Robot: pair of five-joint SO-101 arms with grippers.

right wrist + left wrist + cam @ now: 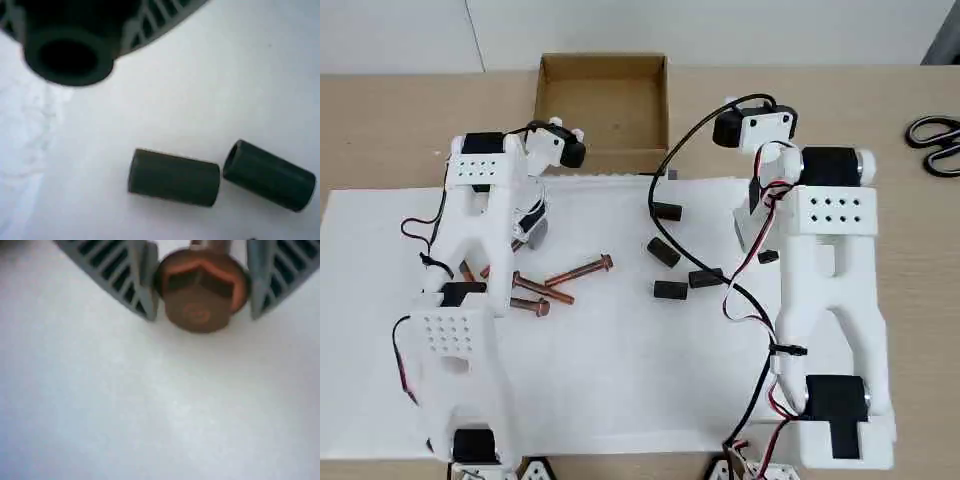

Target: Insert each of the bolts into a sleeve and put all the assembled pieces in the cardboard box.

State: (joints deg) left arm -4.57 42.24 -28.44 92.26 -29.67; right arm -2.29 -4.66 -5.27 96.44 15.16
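Bolts (578, 271) left on sheet (620, 390); sleeves (669, 290) right; cardboard box (605, 115) behind sheet.

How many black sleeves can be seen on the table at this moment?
5. Four sleeves lie loose on the white sheet; the fifth sleeve is in the right gripper. The arms may hide more.

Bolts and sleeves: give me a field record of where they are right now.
Left gripper: shut on held bolt, at its hex head
Right gripper: shut on held sleeve, bore facing the camera
Loose bolts: lying on the white sheet beside the left gripper
Loose sleeves: four lying mid-sheet
Cardboard box: past the sheet's far edge, no pieces seen inside
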